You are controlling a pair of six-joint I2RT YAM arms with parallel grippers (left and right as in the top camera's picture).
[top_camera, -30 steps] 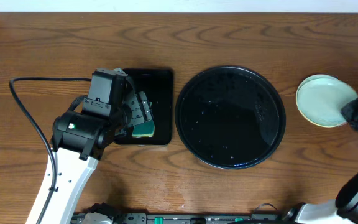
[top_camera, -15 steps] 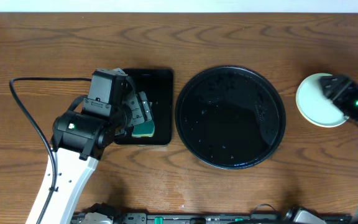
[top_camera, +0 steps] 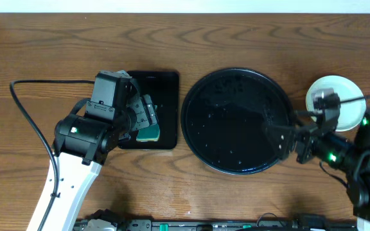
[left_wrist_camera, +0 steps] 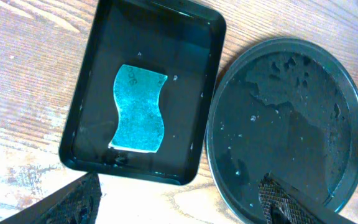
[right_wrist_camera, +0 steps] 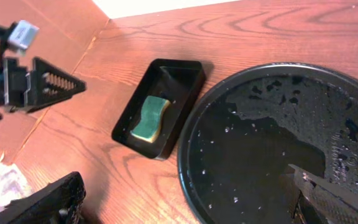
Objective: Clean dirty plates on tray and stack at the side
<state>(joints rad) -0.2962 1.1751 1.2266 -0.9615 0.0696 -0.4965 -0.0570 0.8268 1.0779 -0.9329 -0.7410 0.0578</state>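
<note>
The round black tray [top_camera: 201, 122] lies mid-table, wet with scattered drops and with no plate on it; it also fills the right of the left wrist view [left_wrist_camera: 291, 106] and of the right wrist view [right_wrist_camera: 260, 155]. A pale mint-white plate [top_camera: 338, 96] sits on the table at the far right, partly hidden by my right arm. My right gripper [top_camera: 291, 142] hangs open over the tray's right rim, nothing between its fingers [right_wrist_camera: 45, 200]. My left gripper [top_camera: 144, 119] is open and empty above the small rectangular tray.
A small rectangular black tray [top_camera: 166, 80] left of the round one holds a green sponge [top_camera: 151, 133], seen too in the left wrist view [left_wrist_camera: 140, 109]. A black cable [top_camera: 24, 109] loops over the table's left side.
My right arm has swung from the plate's right side over to the round tray's right rim, leaving the plate on the table. The left arm has not moved.
</note>
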